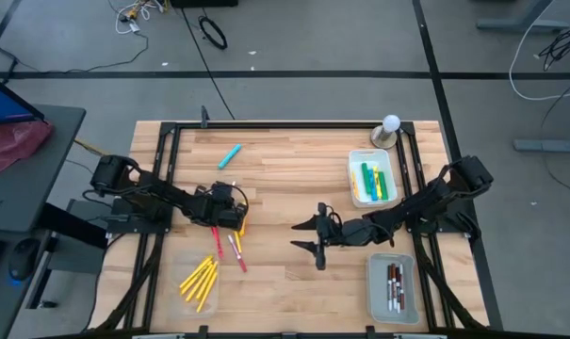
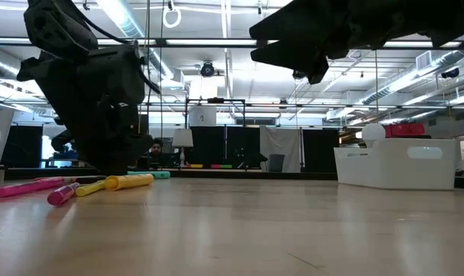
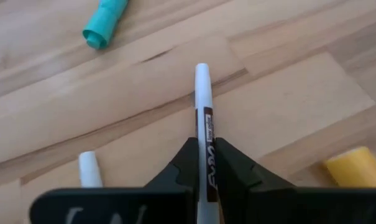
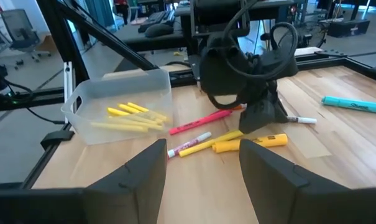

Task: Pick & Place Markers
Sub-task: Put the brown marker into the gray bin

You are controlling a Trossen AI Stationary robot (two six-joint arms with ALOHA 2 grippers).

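Between slim dark pincer (image 3: pixel 203 163) fingers: a white marker (image 3: pixel 204 106), seemingly smooth.

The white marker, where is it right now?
Left of table centre in the high view, pinched in the left gripper: the white marker lies beside loose pink and yellow markers.

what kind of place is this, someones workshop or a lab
Most likely a robotics lab or open test hall, not a home workshop. The wooden table sits in a black metal frame on a bare concrete floor with loose cables, and the low view shows exposed ceiling ducts and strip lights.
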